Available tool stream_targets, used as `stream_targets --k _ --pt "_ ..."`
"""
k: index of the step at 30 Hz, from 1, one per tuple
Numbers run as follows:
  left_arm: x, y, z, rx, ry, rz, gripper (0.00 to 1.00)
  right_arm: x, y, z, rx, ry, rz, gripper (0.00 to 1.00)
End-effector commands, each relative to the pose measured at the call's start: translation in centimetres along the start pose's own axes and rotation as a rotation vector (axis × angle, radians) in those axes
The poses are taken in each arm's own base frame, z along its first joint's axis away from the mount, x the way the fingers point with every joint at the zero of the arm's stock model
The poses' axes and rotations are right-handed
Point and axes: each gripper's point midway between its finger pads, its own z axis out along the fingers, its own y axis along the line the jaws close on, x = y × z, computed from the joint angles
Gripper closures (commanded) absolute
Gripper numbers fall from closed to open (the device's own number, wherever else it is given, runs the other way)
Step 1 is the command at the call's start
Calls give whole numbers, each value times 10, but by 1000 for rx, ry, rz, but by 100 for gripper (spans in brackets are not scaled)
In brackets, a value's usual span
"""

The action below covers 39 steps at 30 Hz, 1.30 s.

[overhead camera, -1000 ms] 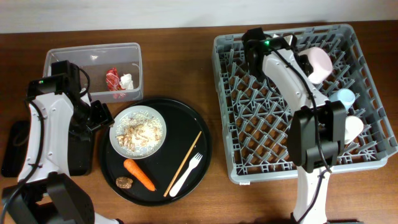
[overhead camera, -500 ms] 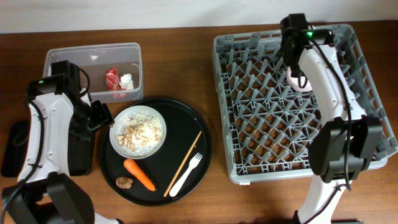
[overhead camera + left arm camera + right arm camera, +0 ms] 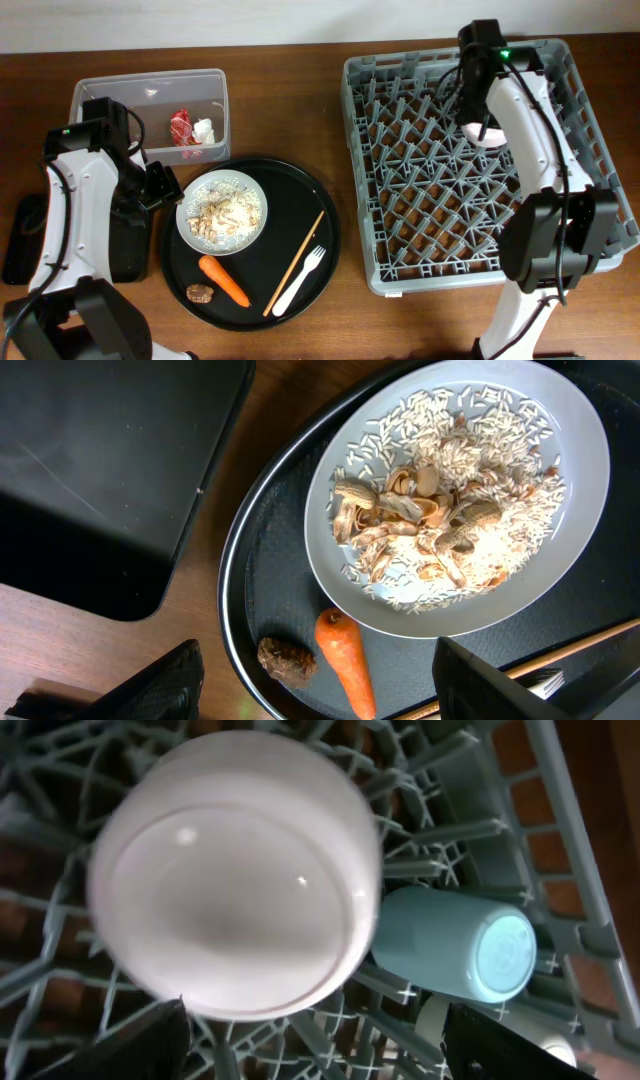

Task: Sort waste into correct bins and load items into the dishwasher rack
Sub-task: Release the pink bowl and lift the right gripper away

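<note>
The grey dishwasher rack [image 3: 352,150] fills the right side. The cream-pink bowl [image 3: 488,138] lies upside down in it; the right wrist view shows it [image 3: 235,880] next to the light blue cup [image 3: 460,945] on its side. My right gripper [image 3: 476,112] [image 3: 320,1060] hovers above the bowl, open and empty. My left gripper [image 3: 165,185] [image 3: 320,700] is open and empty at the left edge of the round tray. The pale plate [image 3: 184,215] [image 3: 570,420] holds rice scraps [image 3: 450,500]. The carrot [image 3: 224,281] [image 3: 345,670], brown lump [image 3: 200,293] [image 3: 285,660], chopstick [image 3: 295,262] and fork [image 3: 300,280] lie on the tray.
The clear tub [image 3: 100,95] at the back left holds the red wrapper [image 3: 181,126] and white scrap [image 3: 203,129]. The flat black tray [image 3: 25,240] [image 3: 90,470] lies at the far left. The large round black tray [image 3: 320,220] sits centre-left. My right arm hides the rack's right part.
My right gripper has turned and moved a little over the rack's back right. The bowl has shifted left and down and now rests in the rack. The left arm has not moved.
</note>
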Motion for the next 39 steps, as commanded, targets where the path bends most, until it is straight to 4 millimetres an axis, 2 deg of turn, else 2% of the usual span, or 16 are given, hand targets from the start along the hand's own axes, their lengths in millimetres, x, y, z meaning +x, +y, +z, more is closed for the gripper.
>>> stream_targets --k 1,10,13,20,24,28,29,30,33,35,36,39 --pt "-1 1 -9 6 -32 -11 27 -13 -28 2 21 -30 177 16" --pt "-2 1 -9 6 -34 -11 27 -24 -80 25 60 -19 338 17" --pt "-2 1 -9 6 -35 -10 27 -27 -91 30 67 -19 365 17" --pt "-2 1 -9 6 -34 -11 27 -25 -92 31 59 -6 321 16" --pt "-2 1 -9 6 -34 -10 27 -19 -83 27 -1 23 246 15" --pt "-2 0 -9 7 -37 -11 27 -19 -75 5 -90 10 163 12" --pt "-3 0 -9 7 -38 -11 27 -20 -69 -6 -142 -6 131 12" --pt "-3 0 -9 7 -38 -11 27 -21 -61 -19 -207 -22 96 12" --pt "-3 0 -9 7 -38 -10 27 -15 -17 -71 -525 -71 -74 10" --pt "-3 0 -9 7 -38 -10 27 1 15 -110 -739 -76 -179 3" --pt "-2 0 -9 7 -37 -10 27 10 26 -122 -800 -64 -216 1" --pt "-2 0 -9 6 -35 -10 27 49 58 -145 -864 26 -342 1"
